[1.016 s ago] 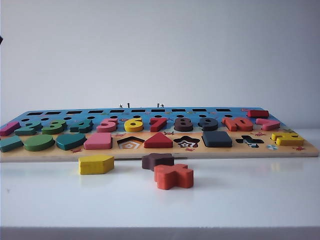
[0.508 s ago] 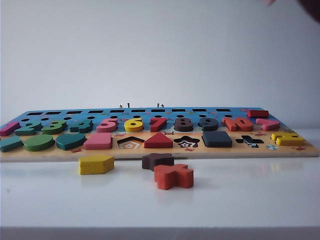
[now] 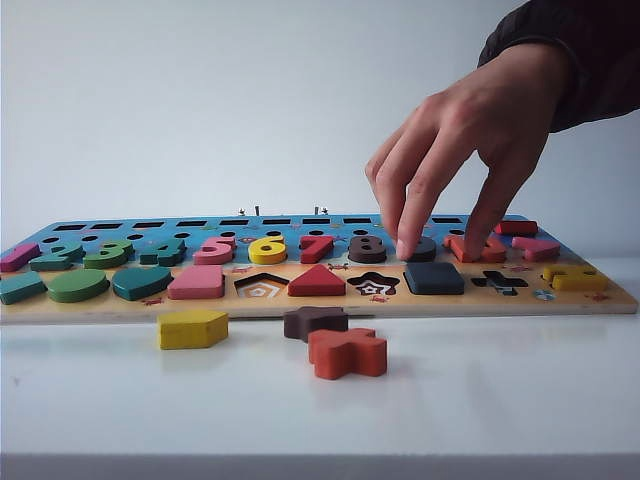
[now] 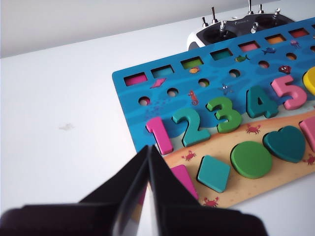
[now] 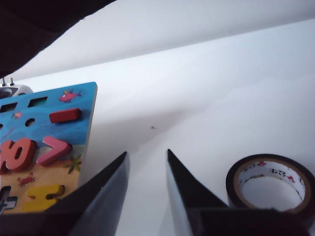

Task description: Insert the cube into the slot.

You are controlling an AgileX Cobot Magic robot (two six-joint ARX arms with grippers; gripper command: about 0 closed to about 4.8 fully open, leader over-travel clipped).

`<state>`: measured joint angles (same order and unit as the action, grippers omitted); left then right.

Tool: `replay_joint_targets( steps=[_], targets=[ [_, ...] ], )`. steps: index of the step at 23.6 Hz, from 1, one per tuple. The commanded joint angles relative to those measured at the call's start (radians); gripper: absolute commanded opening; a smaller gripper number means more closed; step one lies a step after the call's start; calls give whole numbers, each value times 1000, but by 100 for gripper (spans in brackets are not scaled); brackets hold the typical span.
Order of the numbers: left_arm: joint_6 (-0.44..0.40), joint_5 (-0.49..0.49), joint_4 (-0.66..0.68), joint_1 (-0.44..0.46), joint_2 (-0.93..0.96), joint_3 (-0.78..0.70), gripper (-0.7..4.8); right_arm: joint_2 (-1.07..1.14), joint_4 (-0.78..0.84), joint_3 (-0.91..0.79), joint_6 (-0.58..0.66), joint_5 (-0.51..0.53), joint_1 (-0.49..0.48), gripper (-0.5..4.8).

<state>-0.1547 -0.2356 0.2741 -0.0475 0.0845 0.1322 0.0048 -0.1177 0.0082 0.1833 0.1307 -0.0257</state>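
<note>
The cube [image 3: 434,277], a flat dark slate-blue square, lies flush in the board [image 3: 100,305] between the star recess [image 3: 373,285] and the cross recess [image 3: 498,282]. It covers the slot, whose floor is hidden. A person's hand [image 3: 470,130] reaches down from the upper right, fingertips on the number pieces just behind the cube. Neither gripper shows in the exterior view. My left gripper [image 4: 148,147] is shut and empty over the board's corner by the pink 1 [image 4: 159,135]. My right gripper [image 5: 147,152] is open and empty over white table beside the board's other end [image 5: 78,105].
A yellow pentagon [image 3: 192,328], a dark brown star-like block [image 3: 314,320] and an orange cross block [image 3: 347,352] lie loose on the table in front of the board. A black tape roll [image 5: 270,184] sits by my right gripper. A remote controller [image 4: 236,27] lies behind the board.
A person's hand has come in from the upper right and lowered its fingers onto the board behind the cube. The cube and the loose blocks have not moved.
</note>
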Motion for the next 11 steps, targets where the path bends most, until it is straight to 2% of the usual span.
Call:
replay_joint_targets(
  steps=[1,11],
  targets=[
    [6,2,-14,2,-37,-27,17,-2,-17,0,-1,1,0,144],
    [6,2,-13,0,-84,-80,17,-2,-19,0,-1,0,0,144]
  ],
)
